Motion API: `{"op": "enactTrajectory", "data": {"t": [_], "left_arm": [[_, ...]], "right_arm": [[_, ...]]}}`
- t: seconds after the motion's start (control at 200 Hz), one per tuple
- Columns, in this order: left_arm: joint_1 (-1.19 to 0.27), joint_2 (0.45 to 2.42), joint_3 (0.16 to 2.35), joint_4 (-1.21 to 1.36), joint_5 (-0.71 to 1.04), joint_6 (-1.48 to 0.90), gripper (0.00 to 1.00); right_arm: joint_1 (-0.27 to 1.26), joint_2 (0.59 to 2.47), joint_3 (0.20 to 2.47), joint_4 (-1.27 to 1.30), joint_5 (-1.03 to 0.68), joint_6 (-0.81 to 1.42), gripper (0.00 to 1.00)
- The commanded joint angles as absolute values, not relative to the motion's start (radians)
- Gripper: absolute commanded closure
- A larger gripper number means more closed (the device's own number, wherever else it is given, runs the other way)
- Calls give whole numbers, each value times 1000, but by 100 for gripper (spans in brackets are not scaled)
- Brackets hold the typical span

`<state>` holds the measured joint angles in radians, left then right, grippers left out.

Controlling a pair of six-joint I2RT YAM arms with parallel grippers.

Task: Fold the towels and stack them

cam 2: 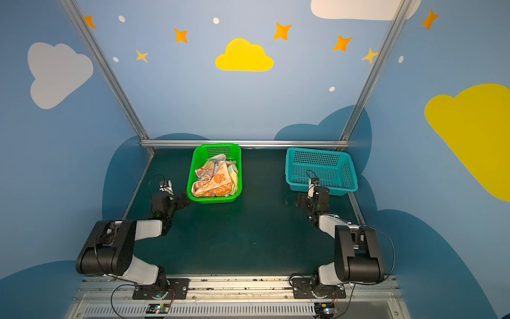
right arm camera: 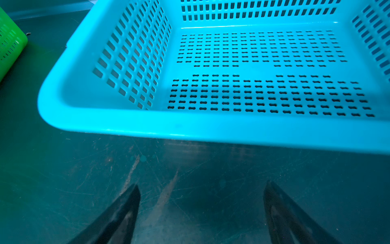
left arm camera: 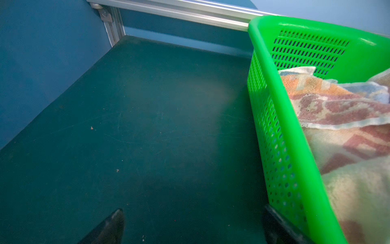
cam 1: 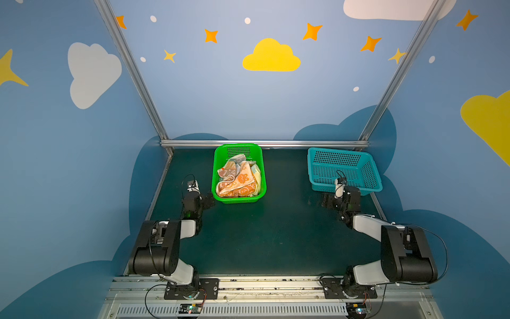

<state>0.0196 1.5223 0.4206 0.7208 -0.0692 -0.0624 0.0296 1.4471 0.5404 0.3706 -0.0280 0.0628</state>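
Several crumpled towels (cam 1: 238, 176) (cam 2: 216, 178), orange, blue and pale yellow with white cartoon prints, lie heaped in a green perforated basket (cam 1: 239, 201) (cam 2: 215, 201) at the back middle of the table. The left wrist view shows the same towels (left arm camera: 341, 118) over the basket's wall (left arm camera: 274, 69). My left gripper (cam 1: 209, 200) (cam 2: 183, 200) (left arm camera: 193, 210) stands open and empty just left of the basket's near corner, one finger close against its wall. My right gripper (cam 1: 329, 201) (cam 2: 302, 200) (right arm camera: 202, 184) is open and empty above the mat, in front of the teal basket.
An empty teal perforated basket (cam 1: 345, 190) (cam 2: 320, 190) (right arm camera: 211, 128) stands at the back right. The dark green mat (cam 1: 262, 234) spreads between the arms. Aluminium rails (cam 1: 262, 143) and blue walls close in the back and both sides. A corner of the green basket (right arm camera: 10, 46) shows in the right wrist view.
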Motion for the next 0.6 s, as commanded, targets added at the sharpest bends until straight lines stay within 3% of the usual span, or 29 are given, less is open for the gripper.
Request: {"op": "enactTrajectory", "data": {"t": [0.0, 0.225, 0.596], "left_arm": [[18, 1516, 425, 727, -72, -54, 0], [17, 1494, 451, 672, -17, -29, 0], [8, 1219, 573, 184, -177, -158, 0]], "right_arm": [[25, 1453, 557, 381, -39, 54, 13], [36, 1426, 594, 301, -20, 51, 13], [66, 1230, 609, 84, 16, 80, 13]]}}
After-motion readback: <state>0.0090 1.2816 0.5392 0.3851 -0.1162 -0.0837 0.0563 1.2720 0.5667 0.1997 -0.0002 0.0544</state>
